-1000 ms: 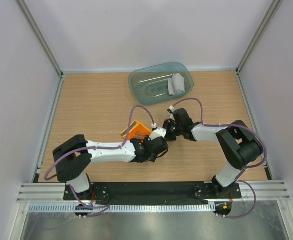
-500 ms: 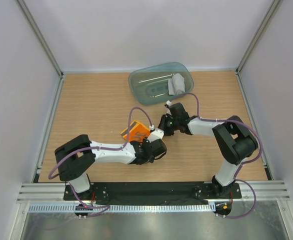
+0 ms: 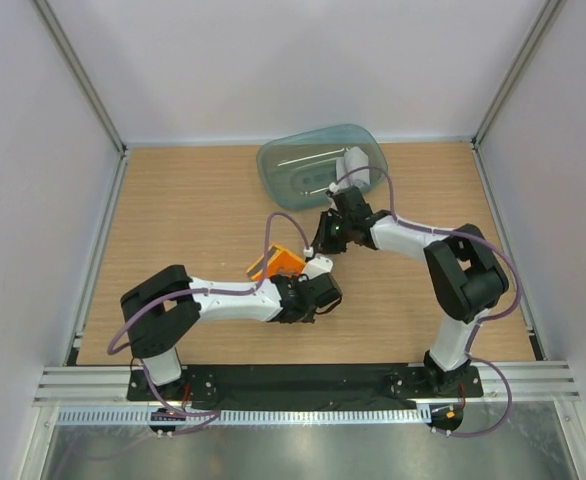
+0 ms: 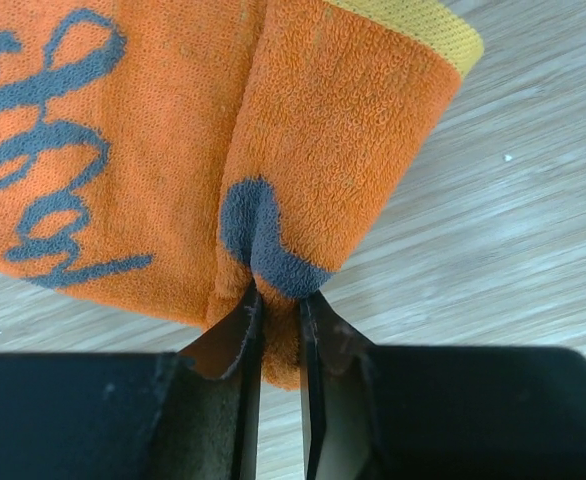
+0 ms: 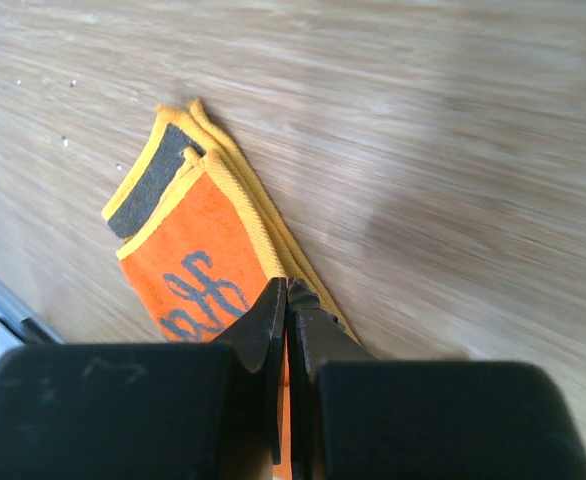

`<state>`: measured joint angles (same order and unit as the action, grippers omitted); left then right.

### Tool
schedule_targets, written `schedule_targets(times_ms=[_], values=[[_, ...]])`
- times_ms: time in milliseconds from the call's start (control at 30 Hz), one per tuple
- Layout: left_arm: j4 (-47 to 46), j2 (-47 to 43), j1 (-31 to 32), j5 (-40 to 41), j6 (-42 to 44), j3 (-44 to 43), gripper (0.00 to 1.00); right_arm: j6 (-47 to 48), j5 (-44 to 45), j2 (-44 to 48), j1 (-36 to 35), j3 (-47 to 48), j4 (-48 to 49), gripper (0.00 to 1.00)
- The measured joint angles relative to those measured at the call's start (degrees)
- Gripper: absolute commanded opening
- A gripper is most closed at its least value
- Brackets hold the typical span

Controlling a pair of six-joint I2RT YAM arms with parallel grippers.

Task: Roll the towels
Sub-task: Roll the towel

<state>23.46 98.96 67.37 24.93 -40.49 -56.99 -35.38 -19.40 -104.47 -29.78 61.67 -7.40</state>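
The yellow-orange towel (image 3: pixel 278 264) lies folded on the wooden table, orange with dark lettering and a yellow border (image 5: pixel 203 250). My left gripper (image 3: pixel 295 274) is shut on a raised fold at the towel's near edge; in the left wrist view the orange cloth (image 4: pixel 173 150) is pinched between the jaws of the left gripper (image 4: pixel 278 312). My right gripper (image 3: pixel 319 244) is shut and empty; in the right wrist view its tips (image 5: pixel 287 292) hang just above the towel's yellow border. The grey towel (image 3: pixel 354 168) sits rolled inside the teal tray.
The translucent teal tray (image 3: pixel 273 160) stands at the back of the table, near the rear wall. Pale walls and metal rails enclose the table on three sides. Purple cables loop over both arms near the towel.
The left jaws have closed onto the orange towel's fold. The right gripper, still shut, has drawn back from the towel toward the tray.
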Motion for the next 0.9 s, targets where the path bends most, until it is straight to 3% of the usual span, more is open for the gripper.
schedule_targets(times_ms=[167,367,500,900], values=[[2.75,2.6,0.0,-3.08,-1.31,-4.44,0.07,2.97,4.7,6.45,3.69,1.03,-7.82,0.16],[3.58,2.8,-0.02,-9.7,-3.17,-5.99,0.04,4.2,9.77,16.74,10.47,0.28,-14.38,0.36],[3.8,2.84,-0.59,-14.69,-4.15,-6.69,0.02,4.79,11.65,23.58,10.91,-1.73,-18.21,0.45],[-5.03,2.29,-6.71,-32.35,-8.31,-4.52,0.0,4.24,10.93,35.39,10.49,-7.15,-24.57,0.47]])
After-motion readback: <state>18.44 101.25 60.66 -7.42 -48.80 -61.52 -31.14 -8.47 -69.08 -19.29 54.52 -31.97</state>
